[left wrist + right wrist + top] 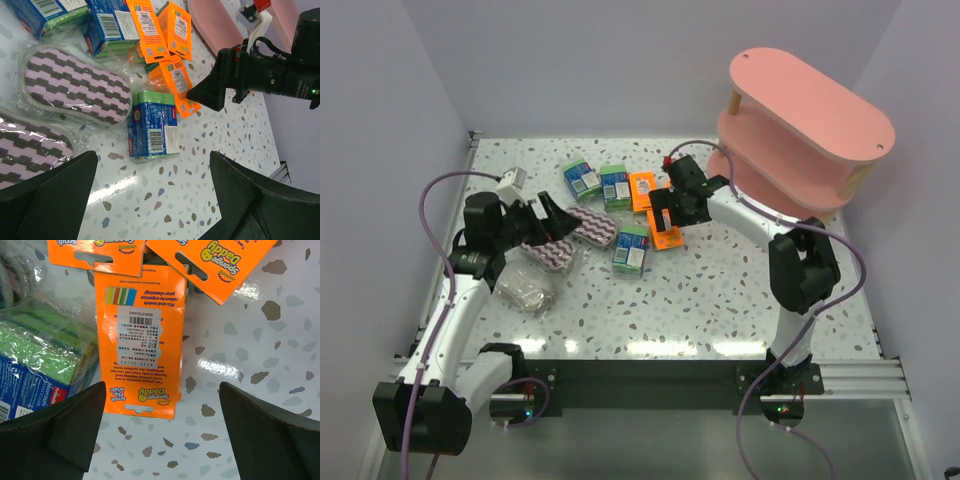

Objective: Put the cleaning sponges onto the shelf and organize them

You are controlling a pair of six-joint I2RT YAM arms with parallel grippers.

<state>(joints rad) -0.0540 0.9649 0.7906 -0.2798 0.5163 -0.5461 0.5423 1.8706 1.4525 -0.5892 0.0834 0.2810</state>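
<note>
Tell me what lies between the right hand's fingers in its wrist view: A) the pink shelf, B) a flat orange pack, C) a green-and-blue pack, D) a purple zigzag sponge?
B: in the right wrist view the orange pack lies flat on the table, framed by the fingers of the open right hand.

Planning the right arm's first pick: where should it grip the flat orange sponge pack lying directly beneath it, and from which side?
From straight above, right end effector pinching the flat orange sponge pack across its long edges near the free end. It lies flat; the other end looks tucked under two orange packs, and a green-and-blue pack crowds one edge.
</note>
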